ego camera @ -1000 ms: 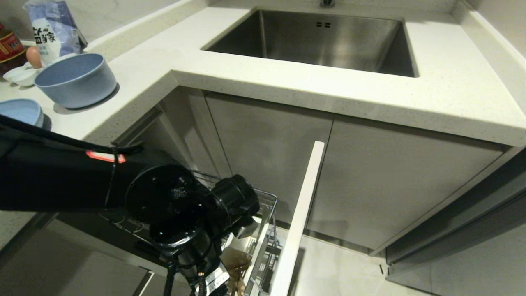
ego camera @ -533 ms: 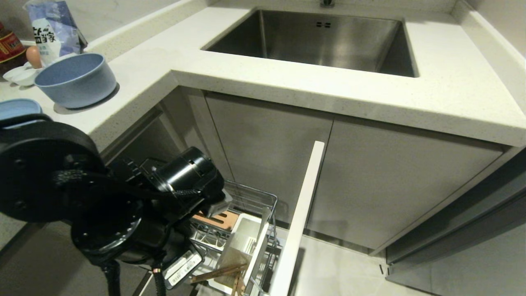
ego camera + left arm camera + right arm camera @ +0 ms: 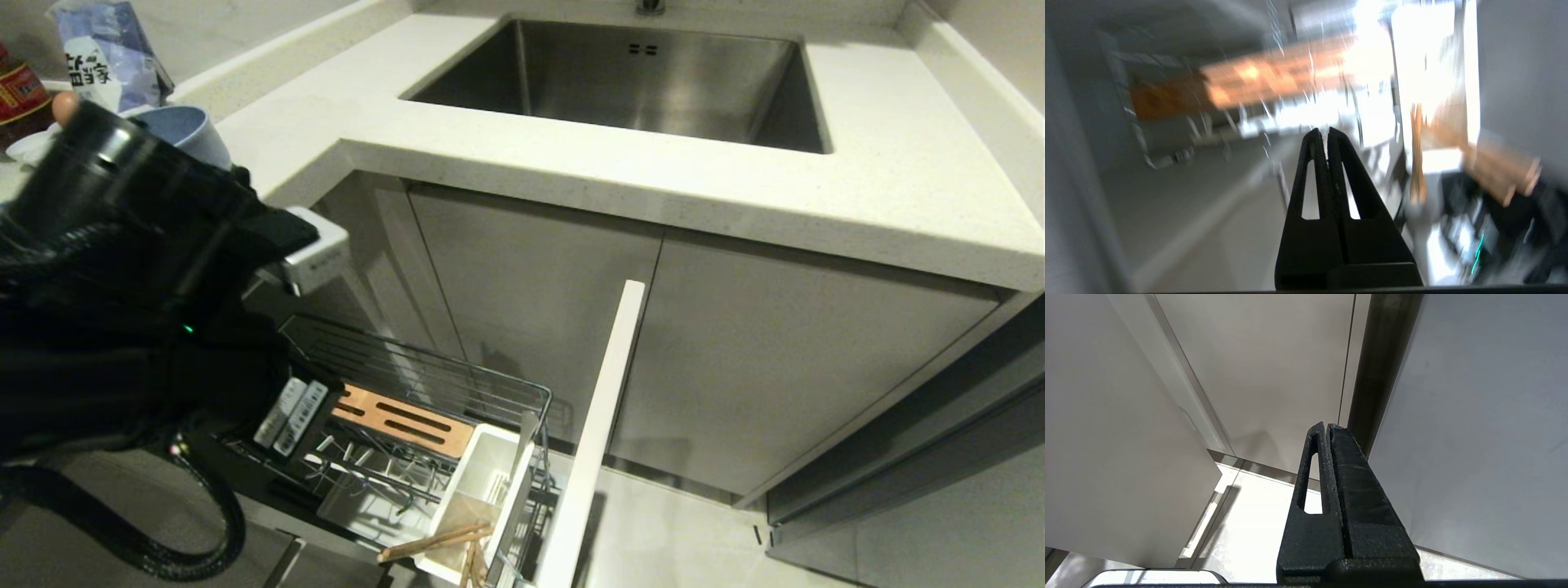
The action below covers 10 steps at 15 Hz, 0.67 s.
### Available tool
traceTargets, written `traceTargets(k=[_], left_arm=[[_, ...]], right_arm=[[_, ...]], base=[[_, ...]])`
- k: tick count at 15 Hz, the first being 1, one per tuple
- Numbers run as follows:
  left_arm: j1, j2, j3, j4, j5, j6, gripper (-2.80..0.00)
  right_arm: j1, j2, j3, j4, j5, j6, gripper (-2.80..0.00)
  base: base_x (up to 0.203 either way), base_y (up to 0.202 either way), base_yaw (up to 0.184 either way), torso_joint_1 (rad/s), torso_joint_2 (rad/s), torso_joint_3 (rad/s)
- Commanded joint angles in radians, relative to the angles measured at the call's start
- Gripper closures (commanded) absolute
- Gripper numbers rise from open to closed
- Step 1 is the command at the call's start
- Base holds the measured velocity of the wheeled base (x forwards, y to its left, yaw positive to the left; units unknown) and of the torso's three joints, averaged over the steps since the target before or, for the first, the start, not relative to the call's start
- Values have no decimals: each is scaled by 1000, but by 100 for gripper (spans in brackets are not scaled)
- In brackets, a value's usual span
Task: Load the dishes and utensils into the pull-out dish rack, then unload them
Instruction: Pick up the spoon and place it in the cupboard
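Left wrist view: empty left gripper [image 3: 1327,132] above dish rack.

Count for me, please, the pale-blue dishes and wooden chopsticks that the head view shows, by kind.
Wooden chopsticks, in the white caddy: 4
Pale-blue bowl, on the counter: 1
Pale-blue plate: 0 in sight
Total: 5

A home kitchen: a stainless steel sink [image 3: 645,77] sits in a pale speckled stone countertop [image 3: 890,188] across the top of the frame, grey cabinet doors [image 3: 767,359] stand below it, and a chrome wire pull-out dish rack [image 3: 424,425] is drawn open at lower left.
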Motion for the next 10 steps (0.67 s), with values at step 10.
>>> traceTargets(k=[10], left_arm=[[538, -258, -146, -375, -90, 15, 0]], right_arm=[[0, -1, 23, -1, 0, 0, 0]], base=[[0, 0, 0, 0, 0, 0]])
